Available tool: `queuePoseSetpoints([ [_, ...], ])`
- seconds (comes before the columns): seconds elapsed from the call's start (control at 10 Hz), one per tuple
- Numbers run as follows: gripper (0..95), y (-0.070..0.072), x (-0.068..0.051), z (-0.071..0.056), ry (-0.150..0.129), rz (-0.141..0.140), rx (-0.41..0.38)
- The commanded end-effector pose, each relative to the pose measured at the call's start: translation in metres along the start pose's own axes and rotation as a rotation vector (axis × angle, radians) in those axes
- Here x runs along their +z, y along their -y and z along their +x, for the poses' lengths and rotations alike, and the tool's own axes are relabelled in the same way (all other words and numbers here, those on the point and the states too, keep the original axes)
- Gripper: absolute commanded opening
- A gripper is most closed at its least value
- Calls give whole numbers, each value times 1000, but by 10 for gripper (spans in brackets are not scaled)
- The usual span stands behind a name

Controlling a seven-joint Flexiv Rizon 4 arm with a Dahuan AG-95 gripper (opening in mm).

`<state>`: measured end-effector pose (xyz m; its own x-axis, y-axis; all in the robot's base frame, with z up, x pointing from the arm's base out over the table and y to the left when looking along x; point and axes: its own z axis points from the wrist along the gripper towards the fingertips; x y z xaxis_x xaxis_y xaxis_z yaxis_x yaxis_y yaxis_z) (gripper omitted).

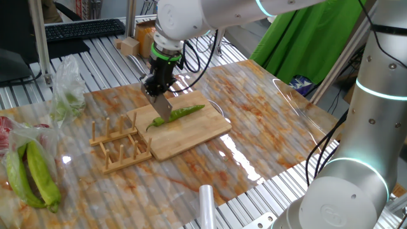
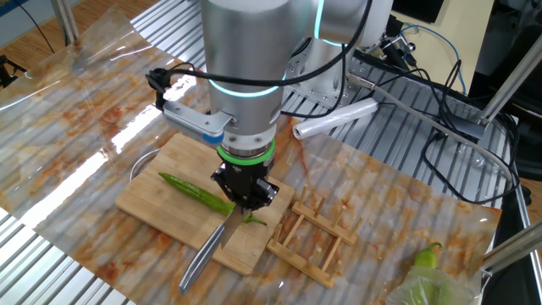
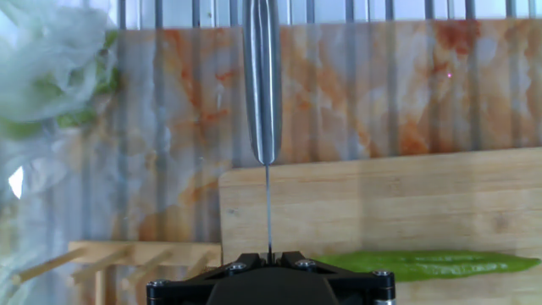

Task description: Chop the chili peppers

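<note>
A slender bright-green chili pepper lies on the wooden cutting board. It also shows in the other fixed view and at the lower right of the hand view. My gripper is shut on a steel knife and holds it thin edge down over the chili's stem end. The knife handle points away from the hand. In the hand view the gripper hides where the blade meets the chili. The chili's stem lies on the board beside the gripper.
A wooden rack stands against the board's end, also in the other fixed view. Bigger yellow-green peppers lie in a plastic bag at the table's edge. A plastic roll lies behind the arm. A keyboard is further back.
</note>
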<state>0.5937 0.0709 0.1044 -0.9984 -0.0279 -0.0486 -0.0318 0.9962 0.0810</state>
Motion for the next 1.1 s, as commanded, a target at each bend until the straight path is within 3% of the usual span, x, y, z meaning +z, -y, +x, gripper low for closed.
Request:
queuePoseSetpoints([
  [0.1,0,-1,4,0,-2,-8,5],
  [1.1,0,6,16,2,1,-8,-26],
])
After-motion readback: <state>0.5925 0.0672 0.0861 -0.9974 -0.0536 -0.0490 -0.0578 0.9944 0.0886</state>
